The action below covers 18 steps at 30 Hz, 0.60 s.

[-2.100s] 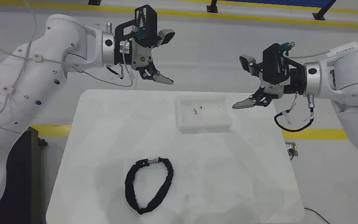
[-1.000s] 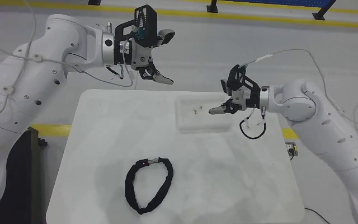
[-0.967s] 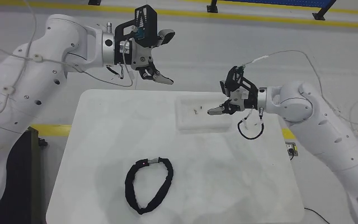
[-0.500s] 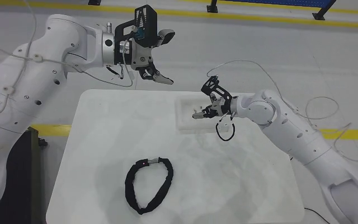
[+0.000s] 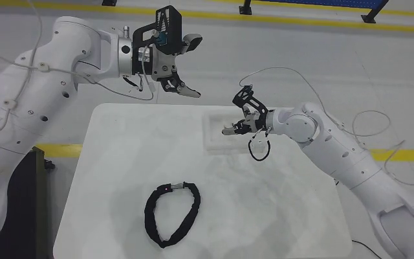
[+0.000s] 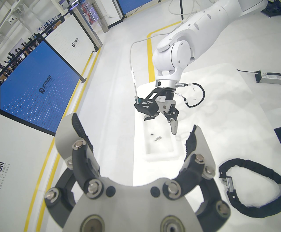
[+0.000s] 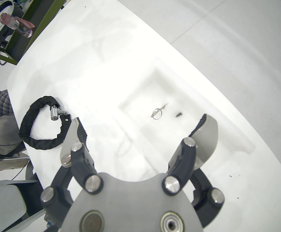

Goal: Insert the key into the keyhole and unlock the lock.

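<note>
Key (image 7: 157, 113) is lying flat in the tray (image 7: 142, 83), just ahead of my right pincer (image 7: 140, 122), which is hanging wide open and empty. I'm guessing it's light, thin, slippery metal, so I'm aiming for the ring end.

A white table (image 5: 259, 213) is standing on a pale floor. A shallow white tray (image 5: 220, 148) is lying near its far edge, a little toward the right corner. A small dark speck (image 7: 179, 114) is sitting on the tray's floor. Yellow lines (image 5: 259, 17) are running across the floor beyond the far edge. A grey power brick (image 6: 269, 77) is lying with its cable on the floor off the right edge. Blue display panels (image 6: 37, 87) are standing along the hall. A bottle with a pink strap (image 7: 6, 18) is sitting by a green cart frame (image 7: 33, 24) off the left edge.
</note>
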Each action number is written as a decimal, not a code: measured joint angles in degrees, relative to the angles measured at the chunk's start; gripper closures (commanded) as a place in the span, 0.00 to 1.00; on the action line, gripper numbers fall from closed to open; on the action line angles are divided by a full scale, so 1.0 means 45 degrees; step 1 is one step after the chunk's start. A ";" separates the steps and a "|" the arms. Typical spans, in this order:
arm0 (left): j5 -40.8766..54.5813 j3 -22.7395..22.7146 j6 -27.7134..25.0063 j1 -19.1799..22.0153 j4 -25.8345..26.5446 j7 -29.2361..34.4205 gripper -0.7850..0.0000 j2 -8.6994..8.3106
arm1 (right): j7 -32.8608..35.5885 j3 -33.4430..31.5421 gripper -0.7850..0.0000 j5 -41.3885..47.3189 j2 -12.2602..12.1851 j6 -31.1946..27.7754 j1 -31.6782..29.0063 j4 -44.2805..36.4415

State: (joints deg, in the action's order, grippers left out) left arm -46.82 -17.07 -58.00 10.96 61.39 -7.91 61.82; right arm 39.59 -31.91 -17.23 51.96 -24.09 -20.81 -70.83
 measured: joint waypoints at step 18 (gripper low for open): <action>0.0000 0.0000 0.0000 0.0000 0.0000 0.0000 0.00 0.0000 | -0.0062 0.0306 0.00 -0.0486 0.0680 0.5785 -0.0779 -0.1237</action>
State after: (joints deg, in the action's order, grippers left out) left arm -46.82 -17.07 -58.00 10.96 61.39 -7.91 61.82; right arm 39.31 -30.53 -19.42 55.02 1.94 -24.31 -76.40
